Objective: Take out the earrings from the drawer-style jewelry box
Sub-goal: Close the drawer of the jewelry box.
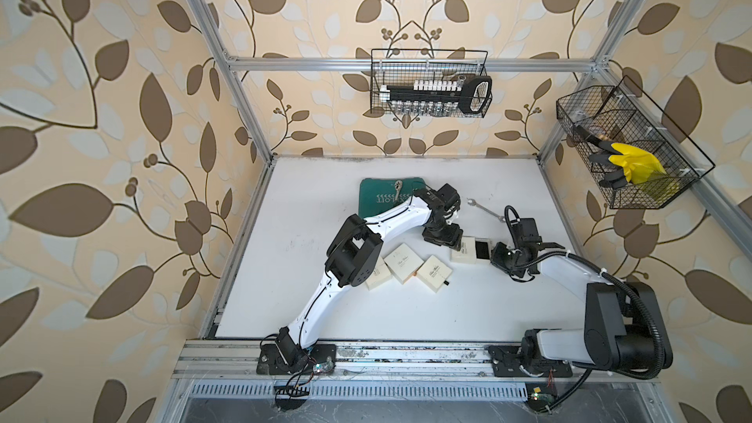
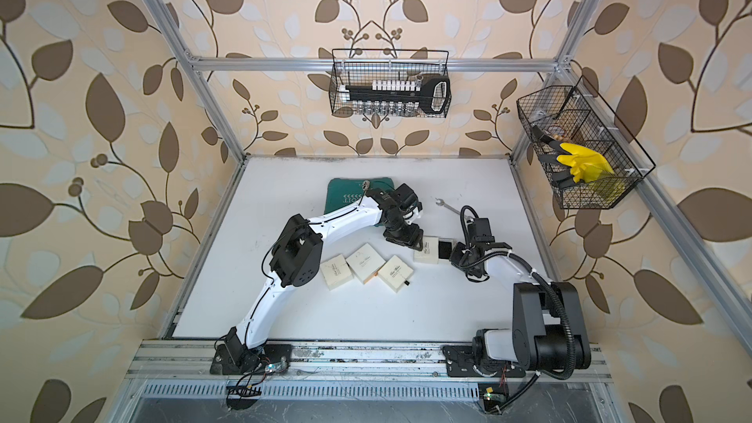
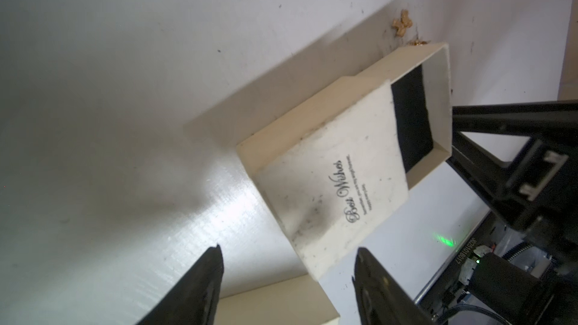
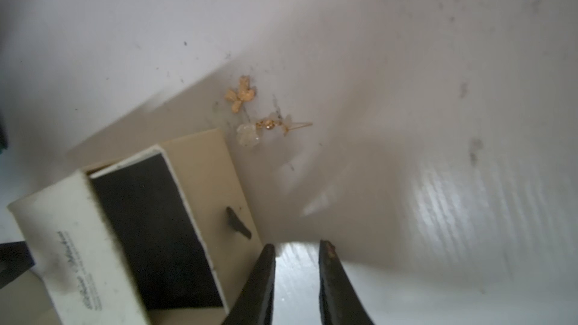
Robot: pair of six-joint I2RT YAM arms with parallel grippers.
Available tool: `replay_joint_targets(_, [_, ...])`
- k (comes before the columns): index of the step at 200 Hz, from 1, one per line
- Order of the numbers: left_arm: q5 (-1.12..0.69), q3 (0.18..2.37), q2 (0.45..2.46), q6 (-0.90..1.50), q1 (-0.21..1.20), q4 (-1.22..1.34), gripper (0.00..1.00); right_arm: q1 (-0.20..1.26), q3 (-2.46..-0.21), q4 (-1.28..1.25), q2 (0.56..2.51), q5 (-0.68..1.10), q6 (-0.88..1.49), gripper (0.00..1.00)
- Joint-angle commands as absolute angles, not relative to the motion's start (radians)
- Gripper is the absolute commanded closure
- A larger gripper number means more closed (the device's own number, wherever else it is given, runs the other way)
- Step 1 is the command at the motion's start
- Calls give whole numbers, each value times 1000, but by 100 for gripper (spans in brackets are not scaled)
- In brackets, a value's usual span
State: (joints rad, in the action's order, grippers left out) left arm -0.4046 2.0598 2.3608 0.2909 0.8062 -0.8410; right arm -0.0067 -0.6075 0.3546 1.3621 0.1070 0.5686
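The earrings [image 4: 240, 96] lie on the surface [image 4: 406, 89] beside the open drawer [image 4: 156, 229]. The left pincer [image 3: 288, 248] gapes wide, empty. The right pincer [image 4: 297, 243] stands narrowly apart, empty.

On the white table [image 1: 285, 299], in both top views, a green pad [image 1: 378, 201] lies at frame centre, a wrench [image 1: 486, 210] to its right. Three closed cream boxes [image 1: 402, 267] sit below the pad, an open drawer box [image 1: 466, 252] right of them, with gold and clear earrings [image 4: 241, 96] on the tabletop just beside it.
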Motion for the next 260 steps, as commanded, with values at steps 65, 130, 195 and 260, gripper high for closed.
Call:
replay_joint_targets(65, [-430, 2055, 2346, 285, 815, -831, 28, -3, -639, 284, 1418, 179, 601, 75])
replay_joint_targets(130, [-469, 2056, 2346, 286, 813, -803, 28, 91, -671, 156, 1505, 294, 712, 75])
replay_joint_targets(195, [-392, 1946, 2279, 285, 811, -723, 21, 185, -737, 136, 1557, 299, 768, 75])
replay_joint_targets(260, [-310, 1898, 2237, 210, 816, -772, 17, 121, -703, 238, 1442, 195, 687, 75])
